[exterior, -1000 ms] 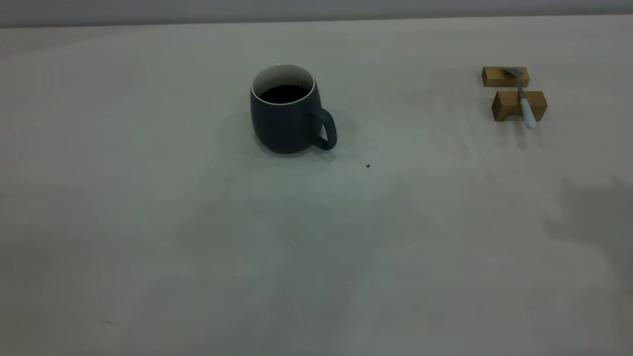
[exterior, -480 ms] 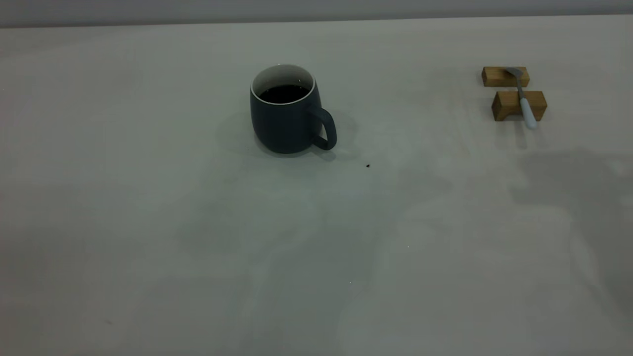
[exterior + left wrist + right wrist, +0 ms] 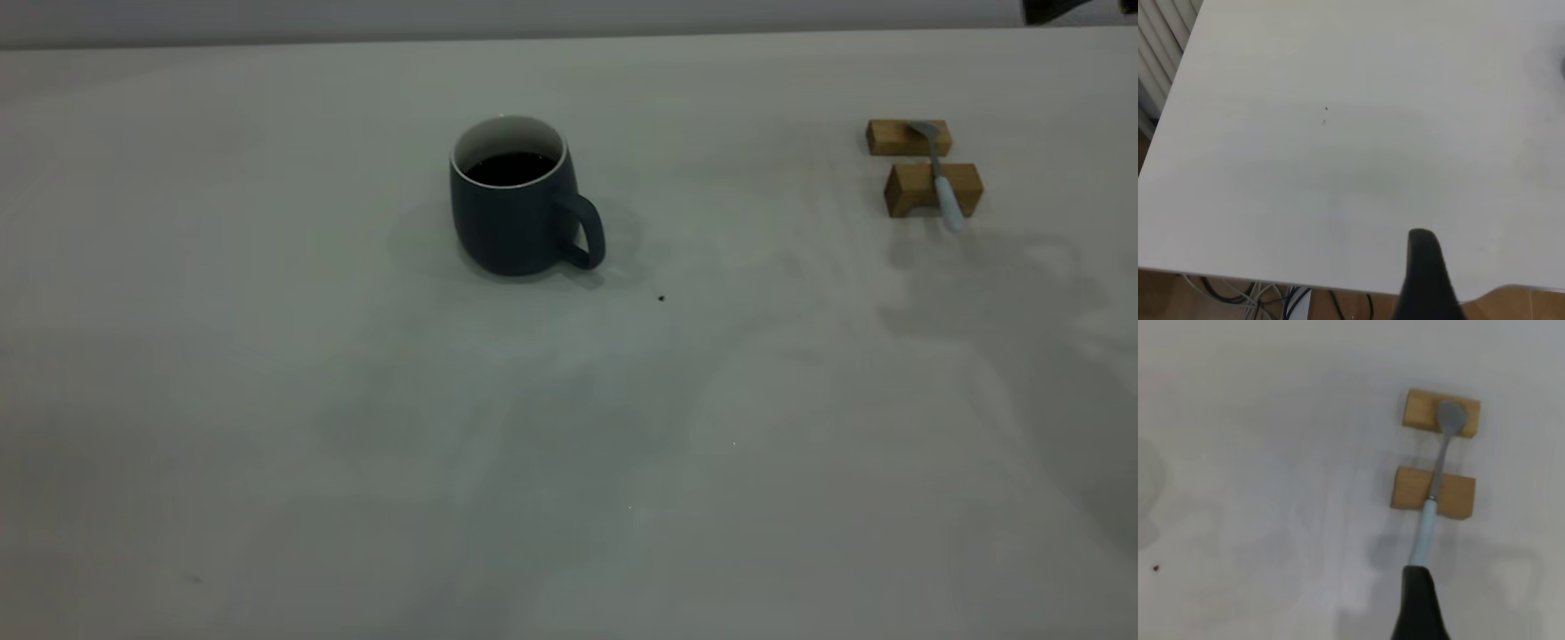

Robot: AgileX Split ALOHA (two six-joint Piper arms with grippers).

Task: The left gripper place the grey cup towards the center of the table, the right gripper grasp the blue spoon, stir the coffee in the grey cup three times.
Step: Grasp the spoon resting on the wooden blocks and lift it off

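The grey cup (image 3: 511,209) stands upright on the table (image 3: 267,400), a little left of the middle, its handle turned toward the front right. Dark coffee (image 3: 511,167) fills it partway. At the far right the blue spoon (image 3: 944,188) lies across two tan wooden blocks (image 3: 932,188), its bowl on the farther block. The right wrist view looks down on the spoon (image 3: 1431,513). A dark part of my right gripper (image 3: 1418,603) hangs above the handle's end and hides its tip. My left gripper (image 3: 1425,273) hovers over bare table near an edge, far from the cup.
A tiny dark speck (image 3: 661,299) lies near the cup's handle. A dark piece of the right arm (image 3: 1058,9) pokes in at the exterior view's top right corner. Cables (image 3: 1291,300) hang below the table edge by the left arm.
The arm's shadow at the right has slid across the table toward the spoon, and a dark arm part has entered the top right corner. Cup and spoon have not moved.
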